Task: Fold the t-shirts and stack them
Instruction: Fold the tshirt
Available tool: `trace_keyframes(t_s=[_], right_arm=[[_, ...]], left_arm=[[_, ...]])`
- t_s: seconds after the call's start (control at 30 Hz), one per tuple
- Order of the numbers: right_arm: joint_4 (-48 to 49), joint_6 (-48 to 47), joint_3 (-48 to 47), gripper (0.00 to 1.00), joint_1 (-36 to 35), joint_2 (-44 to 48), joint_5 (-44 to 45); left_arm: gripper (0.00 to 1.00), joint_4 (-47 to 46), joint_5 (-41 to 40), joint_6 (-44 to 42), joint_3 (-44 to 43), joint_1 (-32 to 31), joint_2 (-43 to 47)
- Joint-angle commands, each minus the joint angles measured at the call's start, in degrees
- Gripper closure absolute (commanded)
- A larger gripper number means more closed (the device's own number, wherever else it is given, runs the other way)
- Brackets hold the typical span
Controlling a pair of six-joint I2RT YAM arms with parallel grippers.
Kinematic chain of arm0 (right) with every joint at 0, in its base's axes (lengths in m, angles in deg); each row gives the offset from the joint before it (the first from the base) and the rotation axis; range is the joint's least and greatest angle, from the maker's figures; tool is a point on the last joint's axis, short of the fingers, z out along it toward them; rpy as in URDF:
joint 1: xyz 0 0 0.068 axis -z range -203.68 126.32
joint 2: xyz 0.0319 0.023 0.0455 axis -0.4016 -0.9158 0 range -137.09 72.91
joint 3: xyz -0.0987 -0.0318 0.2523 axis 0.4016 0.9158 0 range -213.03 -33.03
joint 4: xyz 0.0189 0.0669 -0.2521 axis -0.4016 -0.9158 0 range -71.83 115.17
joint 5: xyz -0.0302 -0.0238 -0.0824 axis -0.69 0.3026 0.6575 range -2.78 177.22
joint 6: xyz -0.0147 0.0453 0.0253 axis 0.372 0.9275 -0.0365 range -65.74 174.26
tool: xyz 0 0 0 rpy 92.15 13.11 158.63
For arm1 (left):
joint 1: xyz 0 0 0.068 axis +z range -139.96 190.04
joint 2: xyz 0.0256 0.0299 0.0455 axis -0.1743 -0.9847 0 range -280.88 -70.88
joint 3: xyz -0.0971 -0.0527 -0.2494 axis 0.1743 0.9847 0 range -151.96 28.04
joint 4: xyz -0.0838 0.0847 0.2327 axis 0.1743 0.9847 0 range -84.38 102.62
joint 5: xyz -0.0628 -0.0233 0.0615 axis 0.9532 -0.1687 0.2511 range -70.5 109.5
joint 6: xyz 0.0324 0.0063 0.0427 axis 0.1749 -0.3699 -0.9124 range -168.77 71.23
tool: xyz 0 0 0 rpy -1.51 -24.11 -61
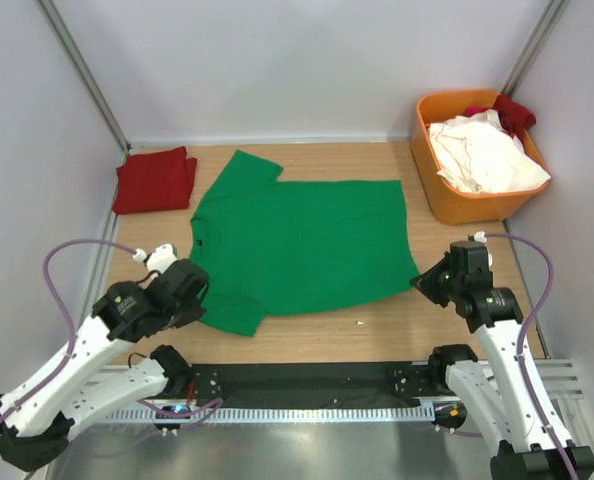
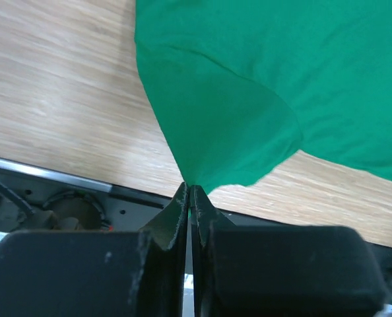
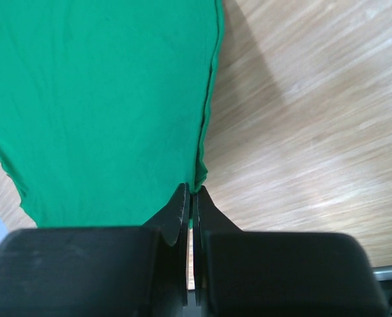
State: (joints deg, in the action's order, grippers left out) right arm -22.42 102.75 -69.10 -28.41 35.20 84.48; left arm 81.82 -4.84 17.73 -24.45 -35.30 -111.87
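Note:
A bright green t-shirt [image 1: 302,240] is spread out with its near edge lifted off the wooden table, collar to the left. My left gripper [image 1: 203,296] is shut on its near left sleeve; in the left wrist view the gripper [image 2: 190,188] pinches the green cloth [image 2: 249,99]. My right gripper [image 1: 419,280] is shut on the shirt's near right hem corner; in the right wrist view the gripper [image 3: 191,191] pinches the green edge [image 3: 103,99]. A folded dark red t-shirt [image 1: 155,179] lies at the far left. White [image 1: 482,155] and red [image 1: 512,112] shirts lie heaped in the orange bin.
The orange plastic bin [image 1: 447,200] stands at the far right by the wall. White walls close in the table on three sides. A black rail [image 1: 307,380] runs along the near edge between the arm bases.

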Motion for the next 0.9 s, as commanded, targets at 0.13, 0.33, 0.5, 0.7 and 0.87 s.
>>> trace_keyframes(t_s=[0.13, 0.33, 0.5, 0.7, 0.87], right_arm=[[6.35, -3.75, -8.22, 0.99, 0.07, -11.21, 4.24], [11.55, -5.42, -14.89, 0.99, 0.16, -22.99, 5.11], [14.71, -6.56, -17.89, 0.99, 0.07, -29.95, 6.17], [17.36, -6.74, -19.03, 0.99, 0.07, -36.36, 6.79], [18.85, -7.18, -20.08, 0.99, 0.07, -39.54, 7.48]], left_arm=[[0.97, -4.2, -4.06, -15.94, -13.75, 5.78, -18.4], [1.0, -12.83, 7.19, -29.3, -23.26, 19.23, -32.18], [1.0, -13.54, 8.86, -33.98, -33.35, 22.83, -44.51], [1.0, -15.82, 14.05, -37.84, -41.1, 27.58, -54.54], [1.0, -13.46, 15.63, -40.57, -48.74, 30.31, -61.12]])
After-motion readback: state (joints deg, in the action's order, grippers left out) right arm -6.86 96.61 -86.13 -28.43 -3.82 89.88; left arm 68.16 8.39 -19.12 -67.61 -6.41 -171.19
